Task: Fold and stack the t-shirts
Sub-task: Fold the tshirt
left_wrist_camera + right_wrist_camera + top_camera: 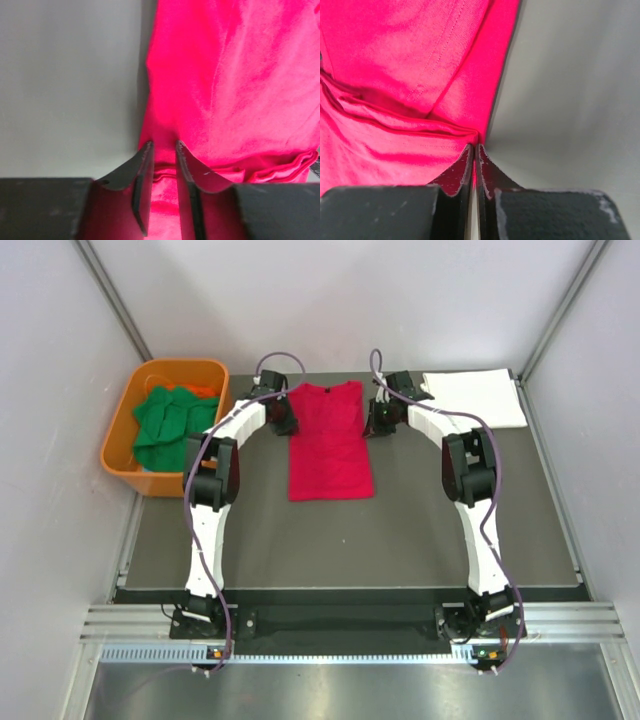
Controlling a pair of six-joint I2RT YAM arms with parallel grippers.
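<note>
Spread flat on the far middle of the dark tabletop (420, 530): a bright red cloth t-shirt (330, 443). At its far left edge is the left claw (164, 146), slightly open; pinched at its far right edge by the right claw (474, 147), closed on the cloth.

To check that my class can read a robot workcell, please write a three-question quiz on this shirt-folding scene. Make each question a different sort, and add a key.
1. True or false: the green t-shirts lie in the orange tub.
2. Where is the right gripper shut on the red t-shirt? A. at its right edge B. at its middle C. at its near hem
3. Fill in: the white t-shirt lies at the far ____ corner of the table.
Key: 1 true; 2 A; 3 right.
</note>
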